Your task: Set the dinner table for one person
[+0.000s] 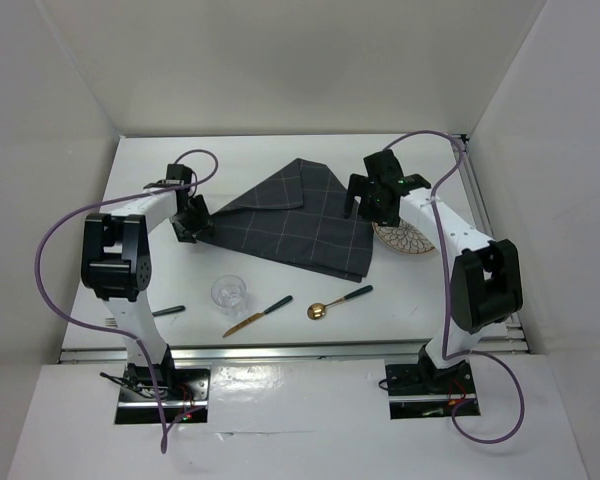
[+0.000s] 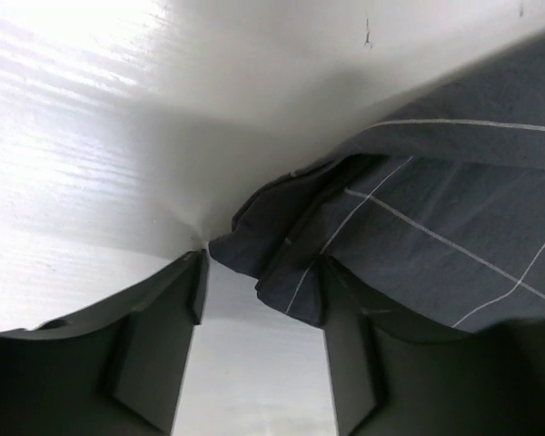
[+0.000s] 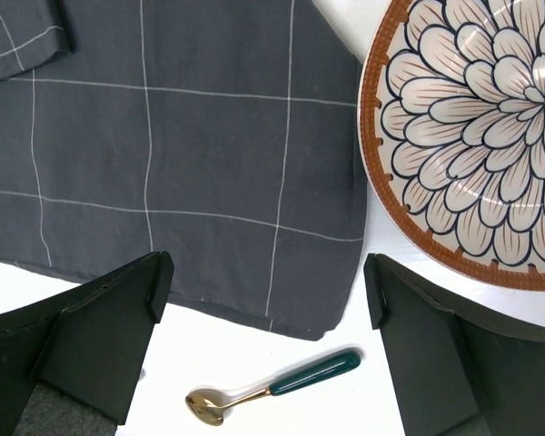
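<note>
The white dinner table point(image 1: 400, 320) holds a dark grey checked placemat point(image 1: 295, 215), rumpled, with one corner folded over. My left gripper point(image 1: 195, 222) is low at its left corner. In the left wrist view the gripper point(image 2: 262, 300) is open, with the bunched cloth corner point(image 2: 291, 272) between the fingers, against the right finger point(image 2: 354, 354). My right gripper point(image 1: 370, 200) hovers open above the placemat's right edge point(image 3: 209, 163), empty point(image 3: 268, 291). A flower-patterned plate point(image 1: 405, 240) lies just right of it, also in the right wrist view point(image 3: 472, 136).
A clear glass point(image 1: 230, 292), a gold knife with a green handle point(image 1: 257, 316) and a gold spoon with a green handle point(image 1: 338, 301) point(image 3: 272, 389) lie in front of the placemat. Another green handle point(image 1: 168, 311) pokes out beside the left arm. White walls enclose the table.
</note>
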`<action>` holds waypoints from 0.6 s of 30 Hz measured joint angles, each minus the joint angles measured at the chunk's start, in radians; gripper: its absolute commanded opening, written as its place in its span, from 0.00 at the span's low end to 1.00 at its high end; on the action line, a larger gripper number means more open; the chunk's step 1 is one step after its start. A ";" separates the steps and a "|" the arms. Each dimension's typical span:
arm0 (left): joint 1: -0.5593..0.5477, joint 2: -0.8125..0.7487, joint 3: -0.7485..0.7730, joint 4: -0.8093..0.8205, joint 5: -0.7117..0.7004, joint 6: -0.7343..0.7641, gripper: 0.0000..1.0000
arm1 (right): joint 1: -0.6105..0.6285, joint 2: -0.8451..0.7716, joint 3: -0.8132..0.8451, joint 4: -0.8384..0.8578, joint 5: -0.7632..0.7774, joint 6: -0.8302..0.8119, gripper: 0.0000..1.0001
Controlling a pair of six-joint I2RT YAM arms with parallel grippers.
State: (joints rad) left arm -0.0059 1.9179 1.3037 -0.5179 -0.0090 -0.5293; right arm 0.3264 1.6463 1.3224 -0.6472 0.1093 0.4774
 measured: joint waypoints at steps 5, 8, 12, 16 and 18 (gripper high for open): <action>0.000 0.008 0.005 0.010 0.000 0.004 0.52 | 0.000 0.004 0.000 0.000 0.002 0.005 1.00; 0.000 0.018 0.015 0.016 0.011 0.006 0.38 | -0.002 0.011 0.000 -0.001 0.003 0.005 1.00; -0.003 0.029 0.028 0.017 0.028 0.008 0.08 | -0.002 0.013 0.000 -0.001 0.003 0.005 1.00; -0.005 0.031 0.053 -0.005 0.040 0.026 0.00 | -0.002 0.014 -0.005 -0.002 0.002 0.005 1.00; -0.006 0.031 0.069 -0.014 0.042 0.031 0.00 | -0.002 0.014 -0.022 0.000 0.002 0.005 1.00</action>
State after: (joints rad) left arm -0.0120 1.9488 1.3727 -0.5320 0.0330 -0.4984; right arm 0.3244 1.6600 1.3003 -0.6472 0.1116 0.4824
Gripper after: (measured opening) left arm 0.043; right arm 0.999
